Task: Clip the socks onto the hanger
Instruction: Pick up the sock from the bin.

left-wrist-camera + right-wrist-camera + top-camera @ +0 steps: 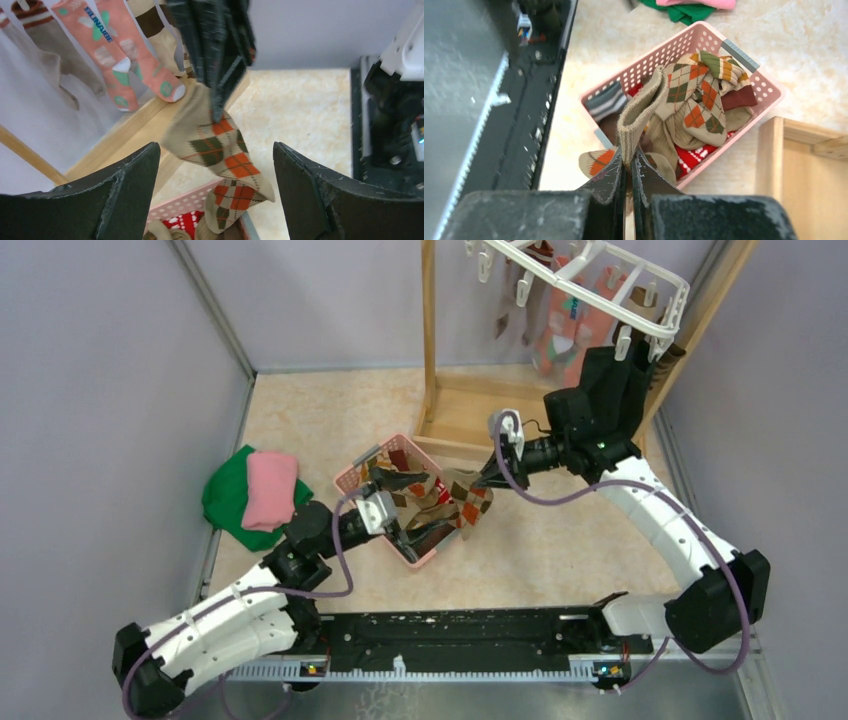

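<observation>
1. Over the pink perforated plastic basket [769, 90] on the worktop, the right fingers [621, 175] were clamped shut on the cuff of a beige orange-and-green argyle fabric sock [639, 107].
2. The left fingers [127, 192] were spread wide, holding nothing.
3. The white plastic grid hanger [610, 308] hung up behind, with a few socks clipped on.

One tan argyle sock [220, 150] hangs mid-table, cuff pinched in right gripper [629, 162], toe drooping over pink basket [664, 52]. More argyle socks [696, 95] heaped inside. White grid hanger [655, 328] above table's far right corner, pink socks [112, 55] clipped beneath.
</observation>
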You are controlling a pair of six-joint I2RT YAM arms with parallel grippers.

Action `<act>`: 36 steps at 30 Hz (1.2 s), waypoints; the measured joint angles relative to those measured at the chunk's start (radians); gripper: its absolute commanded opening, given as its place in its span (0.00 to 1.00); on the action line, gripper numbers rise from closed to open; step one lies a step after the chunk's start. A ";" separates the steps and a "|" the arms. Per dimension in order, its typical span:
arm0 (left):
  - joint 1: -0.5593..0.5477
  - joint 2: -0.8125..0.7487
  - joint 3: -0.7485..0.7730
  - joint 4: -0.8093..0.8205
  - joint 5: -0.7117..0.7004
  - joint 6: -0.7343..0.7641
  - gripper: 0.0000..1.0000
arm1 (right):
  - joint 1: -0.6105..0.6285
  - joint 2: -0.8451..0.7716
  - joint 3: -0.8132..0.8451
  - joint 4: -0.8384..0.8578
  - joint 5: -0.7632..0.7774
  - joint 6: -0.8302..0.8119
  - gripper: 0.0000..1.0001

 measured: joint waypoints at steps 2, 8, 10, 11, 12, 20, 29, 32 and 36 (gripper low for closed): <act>0.073 -0.005 0.012 0.007 0.053 -0.109 0.86 | 0.000 -0.028 -0.001 -0.097 0.011 -0.155 0.00; 0.325 0.115 -0.007 0.212 0.277 -0.465 0.87 | -0.016 -0.046 -0.001 -0.278 0.006 -0.437 0.00; 0.359 0.191 -0.040 0.334 0.354 -0.581 0.87 | -0.028 -0.050 -0.001 -0.307 -0.004 -0.478 0.00; 0.365 0.225 -0.054 0.384 0.389 -0.630 0.86 | -0.034 -0.051 -0.001 -0.318 -0.011 -0.491 0.00; 0.367 0.263 -0.065 0.438 0.426 -0.680 0.86 | -0.038 -0.052 -0.001 -0.326 -0.018 -0.502 0.00; 0.368 0.417 -0.064 0.686 0.618 -0.845 0.86 | -0.070 -0.055 -0.001 -0.360 -0.077 -0.528 0.00; 0.367 0.521 -0.016 0.807 0.711 -0.846 0.78 | -0.106 -0.055 -0.001 -0.391 -0.137 -0.531 0.00; 0.362 0.550 0.017 0.828 0.728 -0.827 0.74 | -0.107 -0.055 -0.001 -0.404 -0.151 -0.538 0.00; 0.329 0.591 0.049 0.841 0.732 -0.805 0.69 | -0.107 -0.055 -0.001 -0.410 -0.160 -0.539 0.00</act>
